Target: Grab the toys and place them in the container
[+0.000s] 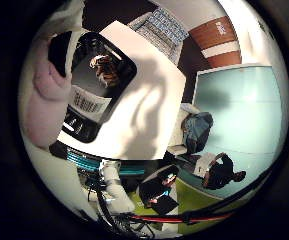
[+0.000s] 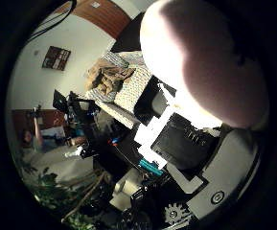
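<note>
**Holding one toy at the palm: entry of things in view**

1. Hand (image 1: 134,100), white and black. Curling its fingers (image 1: 91,75) inward across the palm, leaving most of the little finger side view open. Closing around item 2 and gripping it between fingers and palm. Showing again as geared and white parts at the edge of the thumb side view.

2. Pink soft toy (image 2: 210,62), pale pink and white, rounded and plush. Sitting right against the palm and filling a large share of the thumb side view. Pressing against the black part of a curled finger in the little finger side view, touching it along one side. Resting on no table or floor that can be seen; being carried by the hand alone. Its shape, animal or otherwise, cannot be told from this close.

3. Armchair (image 2: 128,88), pale patterned fabric, well apart from the hand. Bearing a brown bundle (image 2: 110,76) on its seat, slumping against the backrest. Whether toy or cloth, cannot tell.

4. Room beyond. Teal panel (image 1: 239,115) standing against the far wall; framed picture (image 2: 56,57) hanging on a white wall; leafy plant (image 2: 47,196) spreading low at the rim of the thumb side view.
</note>
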You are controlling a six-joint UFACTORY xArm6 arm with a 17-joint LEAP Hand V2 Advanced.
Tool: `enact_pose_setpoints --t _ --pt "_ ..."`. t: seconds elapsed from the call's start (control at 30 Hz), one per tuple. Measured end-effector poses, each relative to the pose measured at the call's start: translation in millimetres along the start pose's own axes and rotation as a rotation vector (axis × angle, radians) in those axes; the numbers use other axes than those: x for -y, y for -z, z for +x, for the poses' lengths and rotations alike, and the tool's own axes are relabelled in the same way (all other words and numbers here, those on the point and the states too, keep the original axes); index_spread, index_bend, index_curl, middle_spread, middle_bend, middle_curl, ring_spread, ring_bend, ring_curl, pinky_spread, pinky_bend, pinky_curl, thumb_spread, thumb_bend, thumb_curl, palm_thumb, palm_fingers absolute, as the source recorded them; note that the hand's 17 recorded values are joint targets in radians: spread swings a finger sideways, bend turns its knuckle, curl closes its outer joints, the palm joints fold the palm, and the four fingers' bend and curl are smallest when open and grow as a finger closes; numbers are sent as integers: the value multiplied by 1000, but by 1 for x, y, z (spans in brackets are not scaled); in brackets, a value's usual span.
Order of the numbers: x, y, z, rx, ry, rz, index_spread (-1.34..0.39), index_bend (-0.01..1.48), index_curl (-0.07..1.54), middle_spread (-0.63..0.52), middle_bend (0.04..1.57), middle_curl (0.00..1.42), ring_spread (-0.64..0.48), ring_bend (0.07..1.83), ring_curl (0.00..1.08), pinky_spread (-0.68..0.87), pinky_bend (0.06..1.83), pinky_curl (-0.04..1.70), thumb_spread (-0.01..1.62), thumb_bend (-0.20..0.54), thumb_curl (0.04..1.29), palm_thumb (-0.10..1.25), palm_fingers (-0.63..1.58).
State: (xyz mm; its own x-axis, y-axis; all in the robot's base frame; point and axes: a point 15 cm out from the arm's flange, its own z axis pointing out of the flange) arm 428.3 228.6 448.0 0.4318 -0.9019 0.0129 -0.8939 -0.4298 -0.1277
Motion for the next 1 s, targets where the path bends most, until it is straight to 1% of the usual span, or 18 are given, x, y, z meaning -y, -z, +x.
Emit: enact_pose_setpoints --t 0.03,0.07,0.13,0.17,0.2,0.23,0.27,0.3,0.33,0.37,0.43,0.47,0.57,0.6,0.73,0.9,1.0 --pt "3 -1 -2 3 2 6 -263 1086 988 -198 1254 1008 -267 1310 929 -171 1100 1376 963 -25 718 985 1053" --pt "5 -1 -4 8 3 14 -267 1052 987 -196 1235 1002 -262 1296 915 -177 1087 1347 992 -45 699 888 1044" --pt "13 0 -5 14 2 41 -278 933 957 -191 1171 962 -254 1279 863 -210 1025 1247 1067 -39 654 796 1054" --pt "15 -3 -5 14 2 42 -297 777 922 -188 1115 916 -259 1231 812 -266 963 1162 1135 -37 597 738 951" --pt "14 -8 -5 13 3 27 -316 656 884 -190 1026 877 -273 1185 776 -306 914 1117 1159 -48 555 686 731" --pt "13 -11 -4 12 7 15 -352 552 848 -193 952 838 -286 1147 742 -338 889 1069 1182 -38 504 636 609" --pt "11 -13 -3 10 11 3 -395 511 804 -190 859 799 -277 1070 712 -288 805 1059 1191 -39 466 594 351" --pt "11 -15 -2 10 11 -4 -418 484 764 -175 779 758 -244 994 678 -223 760 1043 1188 -42 439 556 208" --pt "11 -19 -1 9 12 -12 -436 460 720 -156 694 710 -197 915 634 -141 727 1018 1183 -41 415 526 118" --pt "12 -22 1 9 13 -19 -452 425 657 -110 580 640 -92 796 572 7 699 983 1166 -42 381 474 18" --pt "12 -28 7 8 23 -34 -462 308 541 -26 393 518 95 586 449 255 676 886 1111 -47 333 380 -82" --pt "11 -31 11 8 29 -46 -466 250 500 0 339 482 150 522 413 344 655 841 1086 -44 317 344 -84" --pt "3 -40 18 9 49 -92 -471 145 404 45 207 407 239 399 345 495 577 715 1017 -42 291 252 -90" --pt "2 -42 20 13 54 -103 -469 138 375 58 183 391 262 374 330 526 556 677 1000 -38 286 237 -85" --pt "2 -42 17 32 71 -100 -464 141 300 79 164 334 293 323 297 563 531 577 962 -33 278 204 -67" --pt "-2 -32 20 31 72 -92 -450 150 261 83 166 293 300 301 284 552 525 498 964 -28 278 212 -48" --pt "-16 -25 23 32 70 -118 -438 154 254 78 172 280 290 293 278 542 525 458 980 -26 280 236 -37"
